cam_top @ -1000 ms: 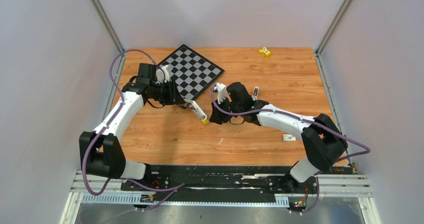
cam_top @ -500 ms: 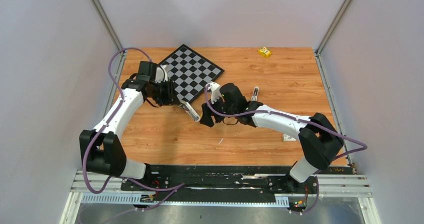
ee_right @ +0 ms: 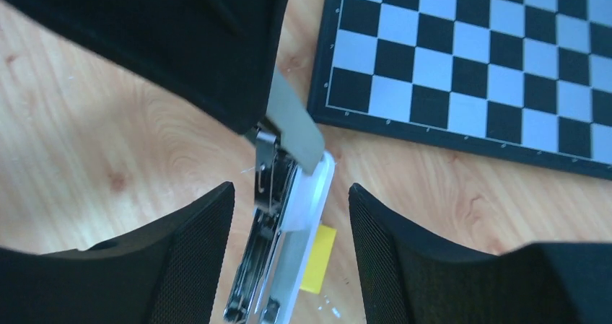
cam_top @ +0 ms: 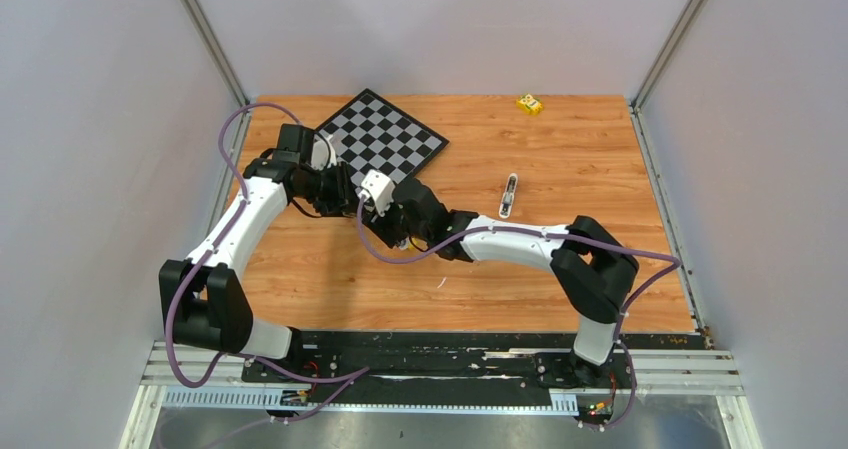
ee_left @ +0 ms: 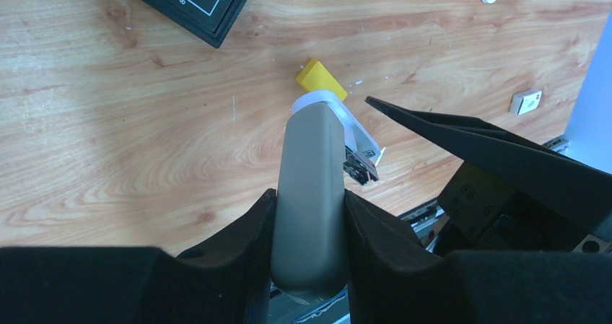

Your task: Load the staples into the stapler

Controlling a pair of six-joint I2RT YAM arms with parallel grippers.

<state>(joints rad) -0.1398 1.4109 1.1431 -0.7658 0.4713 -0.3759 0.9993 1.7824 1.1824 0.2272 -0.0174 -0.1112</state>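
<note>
My left gripper (ee_left: pixel 309 201) is shut on the rear of the stapler (ee_left: pixel 312 158), holding it above the table. Its grey-olive top points away from the wrist. In the right wrist view the stapler (ee_right: pixel 270 216) hangs open, showing the shiny metal tray beside a white base. My right gripper (ee_right: pixel 290 190) is open, with one finger on each side of the tray and neither touching it. From above, the right gripper (cam_top: pixel 388 224) covers most of the stapler, close to the left gripper (cam_top: pixel 345 194). I see no staples in any view.
A chessboard (cam_top: pixel 385 144) lies at the back left. On the wood under the stapler's tip is a yellow block (ee_left: pixel 321 79). A small white-and-silver oblong (cam_top: pixel 510 195) lies mid-table, a small white box (ee_left: pixel 525 102) near the front, and a yellow item (cam_top: pixel 529 103) at the far edge.
My right gripper has swung left, away from the white oblong and up to the stapler, and its jaws have opened. The left gripper has kept its hold and barely moved.
</note>
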